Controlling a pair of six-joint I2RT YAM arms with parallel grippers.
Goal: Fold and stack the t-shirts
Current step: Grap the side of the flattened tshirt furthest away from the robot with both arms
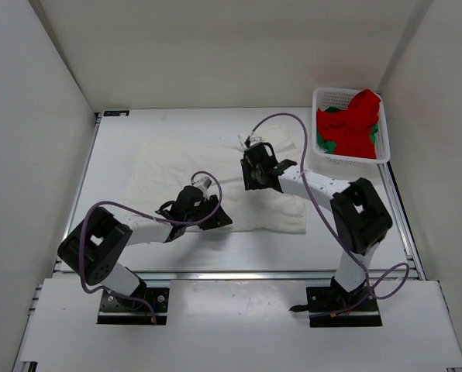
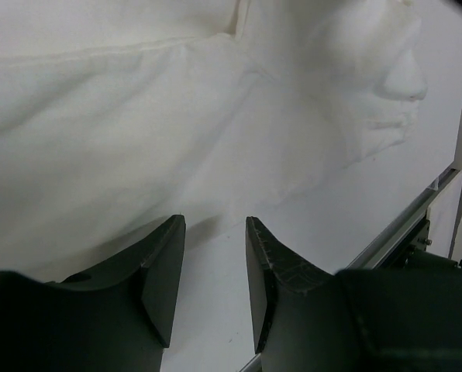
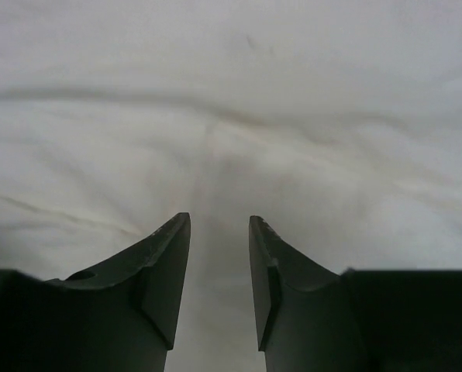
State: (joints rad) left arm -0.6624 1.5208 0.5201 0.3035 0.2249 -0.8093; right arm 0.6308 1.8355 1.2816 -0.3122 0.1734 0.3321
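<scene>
Left hand (image 2: 215,226), parted, hovers beside white t-shirt (image 2: 138,116) edge.

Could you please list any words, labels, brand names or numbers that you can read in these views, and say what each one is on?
None: no text can be read in any view.
The white t-shirt, the red t-shirt, the green t-shirt and the mesh basket all look plain, with no print or label showing.

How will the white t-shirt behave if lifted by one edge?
Probably floppy: the white t-shirt lies flat with soft wrinkles, so it should drape and sag. A push would likely bunch it, as its raised folds suggest.
</scene>
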